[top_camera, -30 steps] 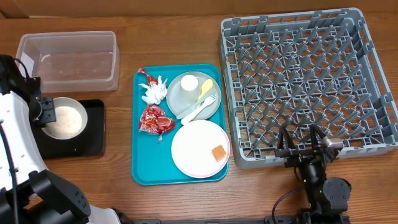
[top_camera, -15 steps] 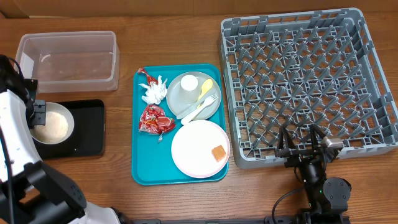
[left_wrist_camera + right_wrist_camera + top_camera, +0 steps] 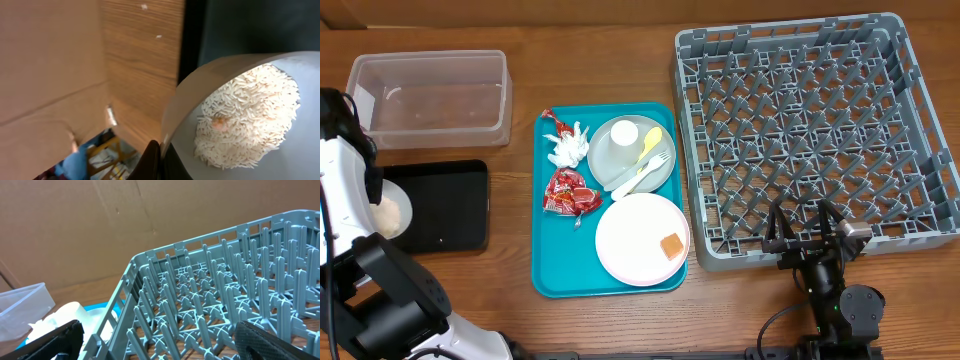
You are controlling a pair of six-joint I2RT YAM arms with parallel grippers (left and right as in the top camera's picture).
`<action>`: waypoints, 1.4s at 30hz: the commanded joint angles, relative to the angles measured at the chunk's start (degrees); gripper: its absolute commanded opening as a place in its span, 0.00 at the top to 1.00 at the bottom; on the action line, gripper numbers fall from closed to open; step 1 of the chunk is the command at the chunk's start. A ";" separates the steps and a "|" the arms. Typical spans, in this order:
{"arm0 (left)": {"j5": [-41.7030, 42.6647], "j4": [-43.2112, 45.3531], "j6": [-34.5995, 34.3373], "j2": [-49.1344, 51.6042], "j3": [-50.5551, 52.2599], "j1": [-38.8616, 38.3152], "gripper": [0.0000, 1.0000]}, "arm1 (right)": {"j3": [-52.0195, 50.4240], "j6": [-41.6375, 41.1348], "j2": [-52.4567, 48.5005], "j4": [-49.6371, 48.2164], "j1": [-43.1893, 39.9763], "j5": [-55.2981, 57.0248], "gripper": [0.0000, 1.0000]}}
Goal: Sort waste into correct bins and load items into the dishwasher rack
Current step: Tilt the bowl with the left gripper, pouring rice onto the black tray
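Left gripper pinches the bowl's rim at the black tray's left edge (my arm hides most of it overhead). Tipped here, rice could miss the tray. Right gripper sits wide open by the rack.

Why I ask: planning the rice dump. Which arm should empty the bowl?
Left: the left end effector grips the rice bowl by the black tray; the right end effector is open, far off at the rack.

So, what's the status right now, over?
Left tool shut on white round bowl of rice, at shallow black tray's edge. Right tool open, at grey plastic grid rack. Nothing blocking.
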State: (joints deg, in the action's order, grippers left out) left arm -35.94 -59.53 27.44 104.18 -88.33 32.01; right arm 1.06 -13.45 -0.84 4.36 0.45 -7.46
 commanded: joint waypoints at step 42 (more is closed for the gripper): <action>-26.62 17.62 8.85 0.09 10.62 -9.81 0.96 | -0.59 0.00 0.55 -0.22 -0.09 0.33 0.00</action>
State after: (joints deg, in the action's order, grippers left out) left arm -60.12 -42.74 34.96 104.18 -78.52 22.55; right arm 1.06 -13.45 -0.84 4.32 0.45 -7.46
